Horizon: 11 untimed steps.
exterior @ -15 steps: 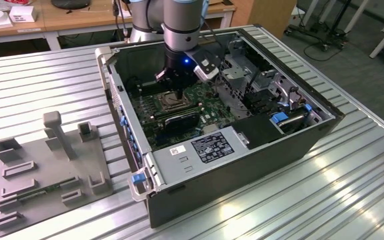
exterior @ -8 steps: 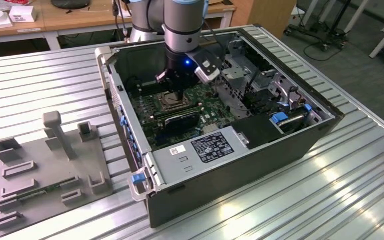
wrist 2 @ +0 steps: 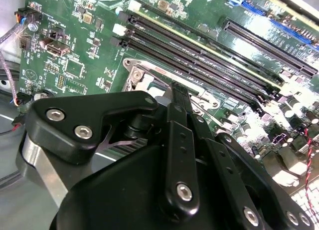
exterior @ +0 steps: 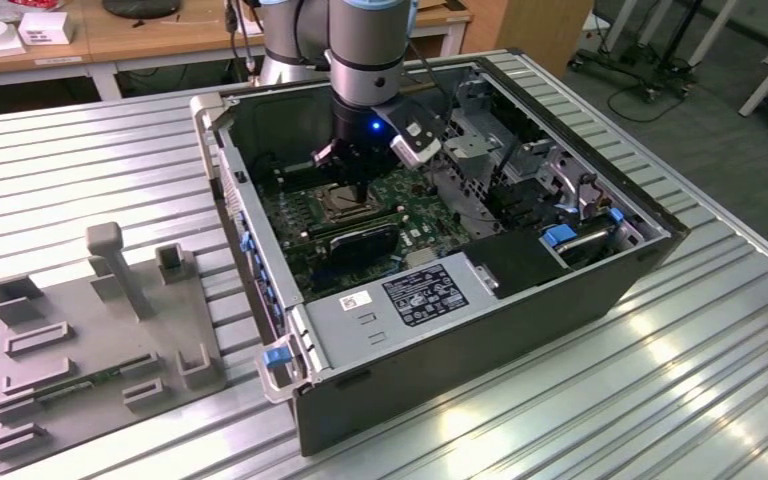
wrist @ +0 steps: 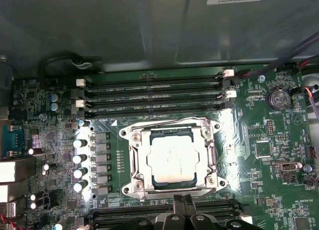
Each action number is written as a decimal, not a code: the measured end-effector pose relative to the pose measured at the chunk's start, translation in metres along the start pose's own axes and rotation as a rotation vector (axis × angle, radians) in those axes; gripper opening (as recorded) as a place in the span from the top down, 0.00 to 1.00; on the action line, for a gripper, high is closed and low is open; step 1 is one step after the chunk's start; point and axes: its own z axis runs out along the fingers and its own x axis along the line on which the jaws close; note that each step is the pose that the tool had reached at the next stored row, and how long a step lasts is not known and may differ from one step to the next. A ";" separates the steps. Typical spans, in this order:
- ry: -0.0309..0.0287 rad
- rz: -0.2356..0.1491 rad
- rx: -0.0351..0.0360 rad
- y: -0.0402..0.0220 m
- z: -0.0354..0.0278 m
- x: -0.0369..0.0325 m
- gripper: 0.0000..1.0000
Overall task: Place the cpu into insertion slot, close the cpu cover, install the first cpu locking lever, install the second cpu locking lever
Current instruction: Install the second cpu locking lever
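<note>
The black jointed metal tool (wrist 2: 174, 155) fills the foreground — behind it lies the green circuit board (wrist 2: 75, 50), its long black memory slots (wrist 2: 199, 55) beside the silvery square socket rim (wrist 2: 137, 73).

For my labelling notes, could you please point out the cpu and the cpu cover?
cpu (wrist: 172, 160), first wrist view, centre of its grey face.
cpu cover (wrist: 136, 162), first wrist view, its silvery side rail.
</note>
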 end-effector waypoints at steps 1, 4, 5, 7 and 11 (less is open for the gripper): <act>0.0005 0.000 0.0001 0.0000 0.0000 0.0000 0.90; 0.0009 0.000 0.0000 0.0000 0.0001 0.0000 0.90; 0.0009 0.000 0.0000 0.0000 0.0001 0.0000 0.90; 0.0010 0.000 -0.0001 0.0000 0.0001 0.0000 0.90; 0.0008 0.000 -0.0003 -0.0001 0.0003 0.0012 0.90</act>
